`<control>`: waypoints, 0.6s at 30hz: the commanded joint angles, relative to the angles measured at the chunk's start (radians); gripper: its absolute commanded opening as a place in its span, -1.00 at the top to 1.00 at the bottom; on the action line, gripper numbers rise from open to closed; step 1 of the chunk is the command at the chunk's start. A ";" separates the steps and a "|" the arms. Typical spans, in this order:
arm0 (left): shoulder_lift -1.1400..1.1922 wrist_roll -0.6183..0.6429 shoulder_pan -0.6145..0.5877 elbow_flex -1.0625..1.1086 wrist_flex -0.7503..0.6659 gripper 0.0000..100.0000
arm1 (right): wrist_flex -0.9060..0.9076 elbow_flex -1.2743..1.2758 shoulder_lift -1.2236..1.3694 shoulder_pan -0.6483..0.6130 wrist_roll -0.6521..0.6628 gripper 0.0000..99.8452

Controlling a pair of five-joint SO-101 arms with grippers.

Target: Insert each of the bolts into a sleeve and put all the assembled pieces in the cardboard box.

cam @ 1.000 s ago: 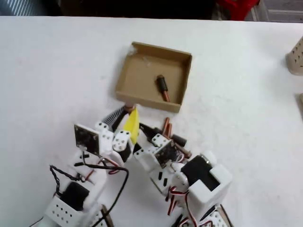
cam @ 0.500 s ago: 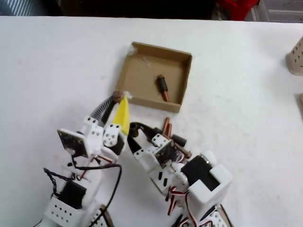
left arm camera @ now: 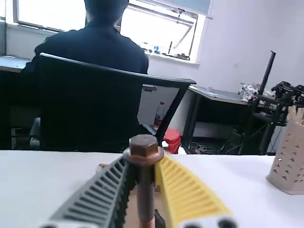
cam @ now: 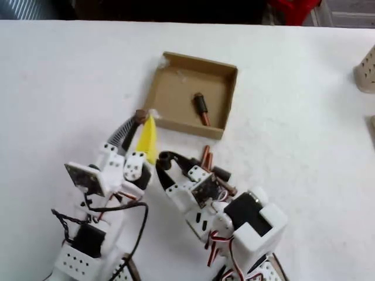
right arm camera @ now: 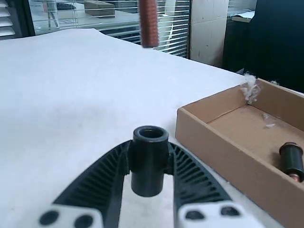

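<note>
Bolt and sleeve both gripped, right beside the box!
The left gripper (cam: 142, 120) is clamped on a bolt (left arm camera: 145, 156), upright and head up, just off the near-left corner of the box (cam: 181, 125). The right gripper (cam: 163, 161) squeezes a black sleeve (right arm camera: 149, 156), bore up, a little nearer the tabletop's front edge. One assembled piece (cam: 201, 109) lies in the box. Loose bolts and sleeves (cam: 208, 158) sit by the right arm.

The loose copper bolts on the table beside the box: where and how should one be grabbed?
Mid-shank, from straight above. The loose bolts lie flat on the table, side by side, pointing toward the cardboard box, so a pinch across the thin rod probably holds best. The pair sits close together, so take the outer one first.
</note>
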 commanded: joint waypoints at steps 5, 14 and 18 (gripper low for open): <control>0.460 -0.008 -0.099 -0.212 -0.219 0.95 | -0.002 0.003 -0.002 -0.005 -0.011 0.97; 0.615 -0.002 -0.093 -0.245 -0.292 0.95 | -0.001 0.002 -0.002 -0.002 -0.011 0.97; 0.559 -0.002 -0.073 -0.189 -0.292 0.95 | -0.001 -0.003 -0.002 -0.002 -0.011 0.97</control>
